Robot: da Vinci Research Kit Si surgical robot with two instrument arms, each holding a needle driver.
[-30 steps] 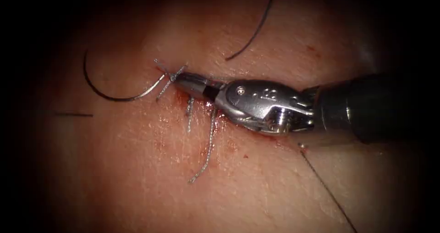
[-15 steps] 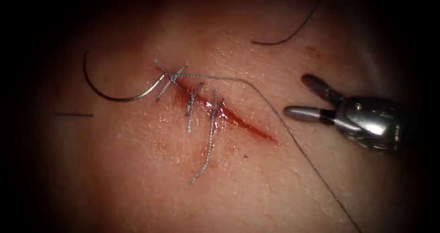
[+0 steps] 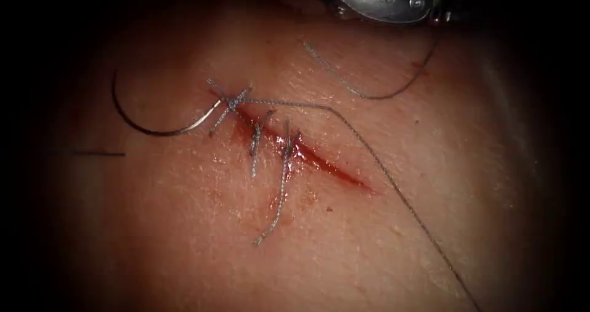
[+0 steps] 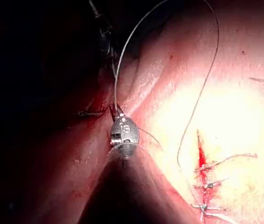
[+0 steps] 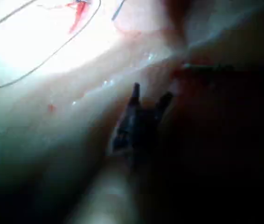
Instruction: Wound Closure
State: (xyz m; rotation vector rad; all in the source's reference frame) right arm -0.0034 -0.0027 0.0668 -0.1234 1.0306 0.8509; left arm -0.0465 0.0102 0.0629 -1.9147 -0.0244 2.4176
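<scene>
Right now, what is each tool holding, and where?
Left tool grips the thread in its jaws; right tool, open, holds nothing. Needle lies on tissue left of cut.

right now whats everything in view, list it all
tissue: one, pink-tan, under everything else
cut: one, red, centre, slanting down to the right
red fluid: wet patch, red, along the cut
stitches: three, grey with loose cut ends, across the cut's left part
needle: one, dark, curved, lying on the tissue left of the cut, held by neither tool
thread: one long grey strand from the leftmost stitch, running right and down; another curve of it near the top
left tool: one, silver, jaws shut on the thread
right tool: one, dark, jaws open, holding nothing
</scene>
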